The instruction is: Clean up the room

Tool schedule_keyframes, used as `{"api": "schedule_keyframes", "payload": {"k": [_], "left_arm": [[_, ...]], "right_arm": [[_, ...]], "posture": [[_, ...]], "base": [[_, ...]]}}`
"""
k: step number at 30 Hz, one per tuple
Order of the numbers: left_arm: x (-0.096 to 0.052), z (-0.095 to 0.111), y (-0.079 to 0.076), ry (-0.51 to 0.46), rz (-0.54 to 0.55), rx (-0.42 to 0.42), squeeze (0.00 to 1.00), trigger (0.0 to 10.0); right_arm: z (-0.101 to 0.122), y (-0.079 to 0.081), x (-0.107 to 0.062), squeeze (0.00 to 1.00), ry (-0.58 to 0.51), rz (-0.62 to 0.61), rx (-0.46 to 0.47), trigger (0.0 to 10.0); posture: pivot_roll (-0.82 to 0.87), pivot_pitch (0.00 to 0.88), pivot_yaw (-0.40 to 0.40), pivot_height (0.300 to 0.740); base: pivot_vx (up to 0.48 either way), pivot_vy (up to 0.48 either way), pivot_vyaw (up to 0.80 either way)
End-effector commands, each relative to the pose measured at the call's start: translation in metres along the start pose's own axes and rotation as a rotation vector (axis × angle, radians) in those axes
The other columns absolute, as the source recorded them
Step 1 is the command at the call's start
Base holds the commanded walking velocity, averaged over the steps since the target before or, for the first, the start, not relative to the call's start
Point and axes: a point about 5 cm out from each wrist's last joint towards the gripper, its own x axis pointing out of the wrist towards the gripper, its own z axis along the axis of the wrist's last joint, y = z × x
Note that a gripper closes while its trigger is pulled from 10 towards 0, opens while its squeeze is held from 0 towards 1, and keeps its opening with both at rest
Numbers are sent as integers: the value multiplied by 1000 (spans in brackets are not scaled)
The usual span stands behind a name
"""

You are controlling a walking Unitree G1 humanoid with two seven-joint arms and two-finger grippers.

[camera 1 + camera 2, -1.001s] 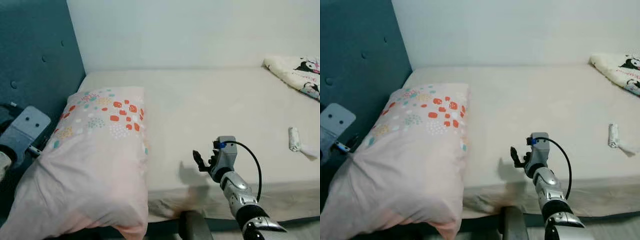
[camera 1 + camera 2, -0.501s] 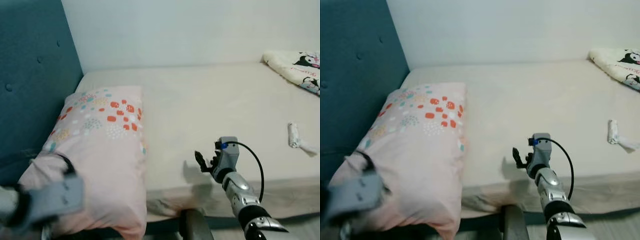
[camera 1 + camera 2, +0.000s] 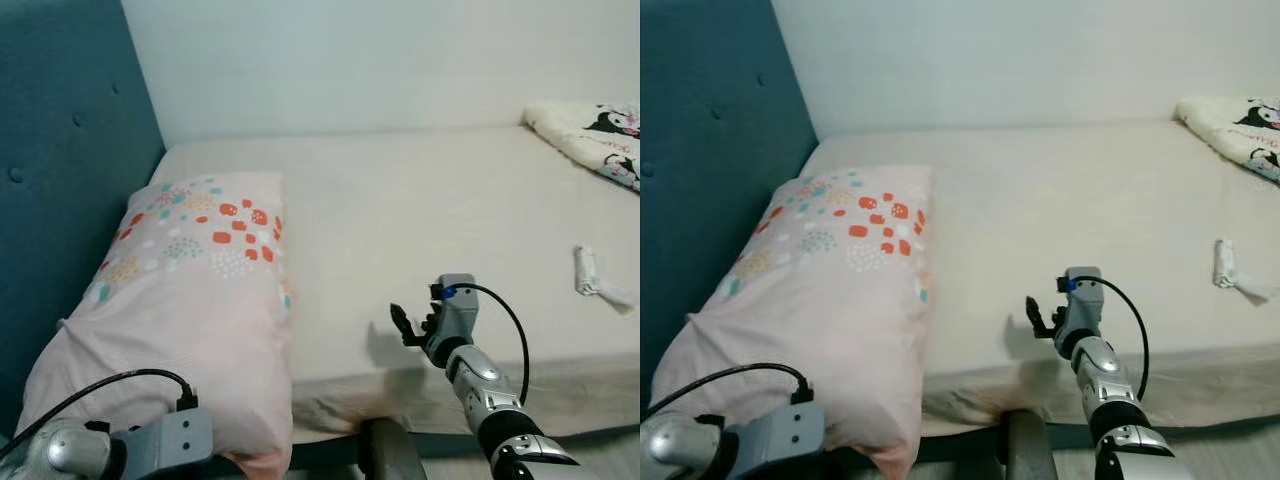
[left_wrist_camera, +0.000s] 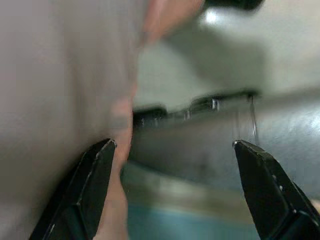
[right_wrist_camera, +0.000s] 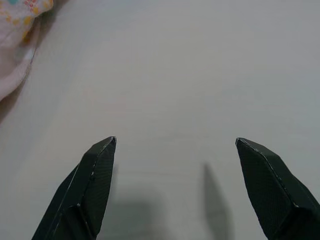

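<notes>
A soft pink pillow with orange and teal dots (image 3: 185, 300) lies against the padded teal headboard (image 3: 60, 150) on a smooth cream mattress (image 3: 420, 220), the left gripper (image 4: 172, 192) spread beside its near corner, the right gripper (image 5: 175, 187) wide above bare sheet.

The left gripper (image 4: 172, 192) hangs low with its fingers spread wide, while the right gripper (image 3: 402, 323) reaches forward on an extended arm, fingers likewise parted

teal headboard (image 3: 60, 150), white wall (image 3: 350, 60), bed (image 3: 420, 210)
</notes>
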Motion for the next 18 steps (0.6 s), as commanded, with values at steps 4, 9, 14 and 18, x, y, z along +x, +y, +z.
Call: {"api": "schedule_keyframes", "payload": {"k": [4,9,14,18], "left_arm": [[1,-15,18,138,122,74,0,10000],[-1,-15,46,161,295,132,0,10000],[-9,-2,85,164,550,226,0,10000],[-14,15,107,117,683,254,0,10000]], "right_arm": [[2,2,1,0,1,6,-9,10000],[1,1,1,0,2,3,-9,10000],[1,0,0,0,1,-3,-7,10000],[2,-1,0,0,-1,-6,-6,10000]], "posture": [[-49,0,-45,476],[-51,0,-46,476],[-53,0,-46,476],[-53,0,-47,476]], "base": [[0,0,0],[0,0,0],[0,0,0],[0,0,0]]}}
